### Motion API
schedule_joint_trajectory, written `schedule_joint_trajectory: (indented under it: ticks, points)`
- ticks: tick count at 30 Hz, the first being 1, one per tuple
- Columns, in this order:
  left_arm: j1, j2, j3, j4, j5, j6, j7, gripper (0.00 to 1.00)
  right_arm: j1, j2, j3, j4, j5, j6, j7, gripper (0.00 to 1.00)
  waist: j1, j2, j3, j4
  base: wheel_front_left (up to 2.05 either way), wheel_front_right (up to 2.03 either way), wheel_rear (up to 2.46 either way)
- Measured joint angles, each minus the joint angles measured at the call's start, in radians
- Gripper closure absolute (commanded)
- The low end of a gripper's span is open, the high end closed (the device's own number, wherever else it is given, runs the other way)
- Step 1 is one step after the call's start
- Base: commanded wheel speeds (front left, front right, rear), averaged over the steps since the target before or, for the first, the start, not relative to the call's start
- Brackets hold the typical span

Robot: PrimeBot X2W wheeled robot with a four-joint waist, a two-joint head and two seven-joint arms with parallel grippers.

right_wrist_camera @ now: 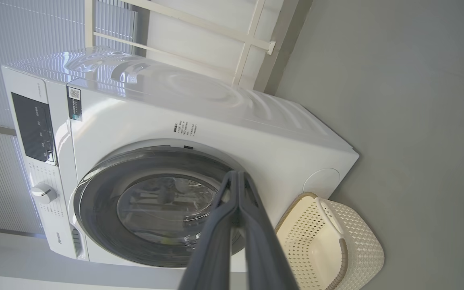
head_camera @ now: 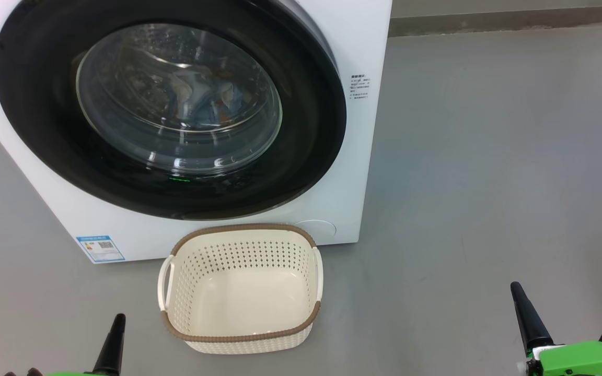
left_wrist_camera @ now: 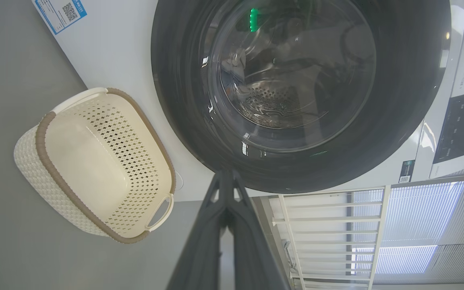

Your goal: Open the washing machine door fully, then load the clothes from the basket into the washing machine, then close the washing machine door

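The white washing machine [head_camera: 363, 130] fills the upper left of the head view, and its glossy black door [head_camera: 34, 104] lies shut against the front. Through the glass bowl I see the clothes [head_camera: 201, 94], blue and orange fabric inside the drum. The cream basket [head_camera: 238, 337] stands on the floor right before the machine, its bottom bare. My left gripper [head_camera: 115, 334] is shut at the lower left, short of the basket. Far to the basket's right, my right gripper [head_camera: 523, 308] is shut too. The left wrist view has the fingertips [left_wrist_camera: 224, 177] together below the door [left_wrist_camera: 397, 100].
Grey floor spreads to the right of the machine. A blue label [head_camera: 100, 248] sits low on the washer's front, and its control panel [right_wrist_camera: 32, 129] and knob [right_wrist_camera: 43, 193] are up top. A white railing [left_wrist_camera: 328, 225] stands beside the machine.
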Motion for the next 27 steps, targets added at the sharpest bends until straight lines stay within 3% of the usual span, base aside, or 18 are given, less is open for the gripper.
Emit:
schedule_joint_trajectory:
  ticks: [22, 27]
  points:
    - [-0.053, 0.004, 0.007, 0.016, -0.234, 0.000, 0.061, 1.00, -0.042, 0.005, -0.019, 0.009, 0.247, -0.003, 0.062, 1.00, 0.0000, 0.0000, 0.006, 0.009, 0.00, 0.00, 0.00]
    - [-0.058, 0.004, 0.008, 0.017, -0.235, 0.000, 0.061, 1.00, -0.043, 0.006, -0.022, 0.009, 0.259, -0.003, 0.062, 1.00, 0.0000, 0.0000, 0.006, 0.009, 0.00, 0.00, 0.00]
